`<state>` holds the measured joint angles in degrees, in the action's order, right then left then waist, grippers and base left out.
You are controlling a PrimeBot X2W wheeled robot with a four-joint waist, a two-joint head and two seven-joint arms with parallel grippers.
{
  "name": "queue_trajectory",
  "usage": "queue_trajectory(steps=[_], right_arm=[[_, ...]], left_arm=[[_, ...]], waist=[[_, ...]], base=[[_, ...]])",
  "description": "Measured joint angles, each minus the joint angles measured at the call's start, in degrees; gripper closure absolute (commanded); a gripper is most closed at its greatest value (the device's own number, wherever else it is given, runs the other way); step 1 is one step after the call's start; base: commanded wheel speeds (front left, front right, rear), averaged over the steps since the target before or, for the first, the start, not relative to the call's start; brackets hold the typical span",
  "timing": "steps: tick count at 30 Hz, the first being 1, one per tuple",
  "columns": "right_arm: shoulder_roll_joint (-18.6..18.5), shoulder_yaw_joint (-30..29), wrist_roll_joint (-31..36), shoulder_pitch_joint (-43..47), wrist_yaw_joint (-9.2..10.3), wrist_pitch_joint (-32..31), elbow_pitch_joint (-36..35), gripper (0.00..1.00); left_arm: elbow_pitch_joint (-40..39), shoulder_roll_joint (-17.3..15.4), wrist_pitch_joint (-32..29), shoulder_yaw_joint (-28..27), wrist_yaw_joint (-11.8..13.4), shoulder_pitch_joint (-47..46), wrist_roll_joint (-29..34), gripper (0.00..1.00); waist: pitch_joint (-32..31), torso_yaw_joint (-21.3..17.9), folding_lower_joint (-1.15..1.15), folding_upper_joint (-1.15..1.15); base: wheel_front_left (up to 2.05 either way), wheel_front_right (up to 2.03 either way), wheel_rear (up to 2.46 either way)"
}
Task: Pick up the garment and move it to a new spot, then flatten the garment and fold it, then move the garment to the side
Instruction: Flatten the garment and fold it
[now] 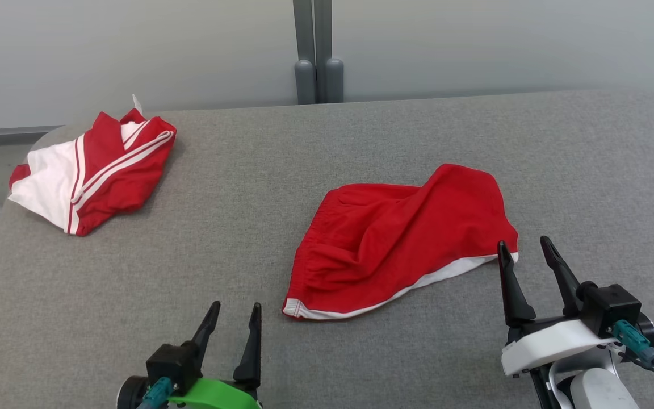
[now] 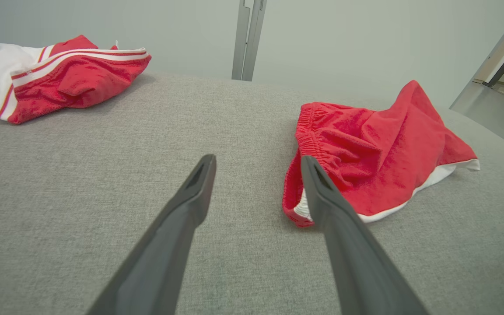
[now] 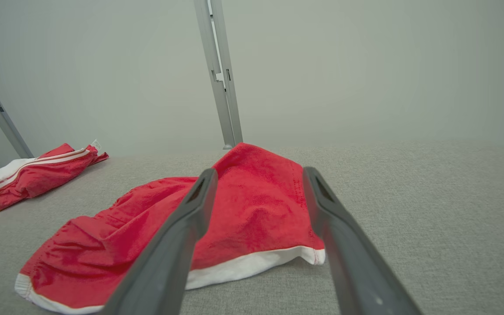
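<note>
A crumpled red garment point(image 1: 401, 238) with a white hem and an elastic waistband lies near the middle of the grey padded table point(image 1: 191, 255). In the head view my right gripper point(image 1: 523, 242) is open, its fingertips just beside the garment's right hem corner and holding nothing. My left gripper point(image 1: 235, 307) is open too, over bare table to the left of the garment's near left corner. The left wrist view has the garment point(image 2: 374, 148) to the right of the open left gripper point(image 2: 257, 158). In the right wrist view the garment point(image 3: 116, 236) lies just ahead of the open right gripper point(image 3: 259, 171).
A second, folded red and white garment point(image 1: 94, 176) rests at the table's far left corner, also seen from the left wrist point(image 2: 68, 74) and the right wrist point(image 3: 37, 175). Grey posts point(image 1: 315, 57) stand against the wall behind the far edge.
</note>
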<state>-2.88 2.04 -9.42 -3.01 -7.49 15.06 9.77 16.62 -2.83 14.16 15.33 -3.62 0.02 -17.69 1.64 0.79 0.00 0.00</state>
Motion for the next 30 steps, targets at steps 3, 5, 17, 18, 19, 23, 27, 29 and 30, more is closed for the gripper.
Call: queue_trajectory(steps=[3,5,17,18,19,23,27,29,30], right_arm=[[0.01,0.23,-0.04,-0.42,0.0,0.0,0.11,0.0],[0.01,0.33,-0.05,-0.78,0.0,0.0,0.2,0.0],[0.02,0.05,-0.16,-2.05,0.0,0.0,0.21,0.0],[0.01,0.07,-0.16,-2.11,0.0,0.0,0.21,0.0],[0.01,0.1,-0.2,-2.22,0.0,0.0,0.21,0.0],[0.01,-0.02,-0.35,-2.58,0.0,0.0,0.14,0.0],[0.01,-0.19,-0.42,-2.63,0.0,0.0,0.04,0.0],[0.02,-0.33,-0.43,-2.63,0.0,0.0,-0.04,0.0],[0.01,-0.43,-0.43,-2.64,0.0,0.0,-0.08,0.0]], left_arm=[[2.34,-0.03,-0.76,2.18,-1.38,-1.93,0.15,0.0],[4.36,-0.07,-1.51,3.65,-2.01,-3.2,0.19,0.0],[13.59,-1.16,-2.23,6.35,-3.19,-9.49,-0.58,0.0],[14.27,-1.3,-2.22,6.42,-3.25,-9.9,-0.71,0.0],[14.93,-1.38,-2.11,6.55,-3.27,-10.3,-0.85,0.0],[16.61,-1.4,-1.64,7.04,-3.44,-11.45,-1.22,0.0],[17.61,-1.42,-1.16,7.91,-3.49,-12.17,-1.63,0.67],[17.66,-1.47,-0.85,8.33,-3.5,-12.46,-2.05,0.92],[17.56,-1.53,-0.56,8.44,-3.52,-12.47,-2.44,1.0]], waist=[[0.61,-0.39,0.0,0.0],[1.04,-0.8,0.0,0.0],[4.03,-3.83,0.0,0.0],[4.28,-4.09,0.0,0.0],[4.52,-4.35,0.0,0.0],[5.26,-5.17,0.0,0.0],[5.78,-5.69,0.0,0.0],[5.96,-5.86,0.0,0.0],[6.03,-5.89,0.0,0.0]], base=[[0.0,0.0,0.0],[0.0,0.0,0.0],[0.0,0.0,0.0],[0.0,0.0,0.0],[0.0,0.0,0.0],[0.0,0.0,0.0],[0.0,0.0,0.0],[0.0,0.0,0.0],[0.0,0.0,0.0]])
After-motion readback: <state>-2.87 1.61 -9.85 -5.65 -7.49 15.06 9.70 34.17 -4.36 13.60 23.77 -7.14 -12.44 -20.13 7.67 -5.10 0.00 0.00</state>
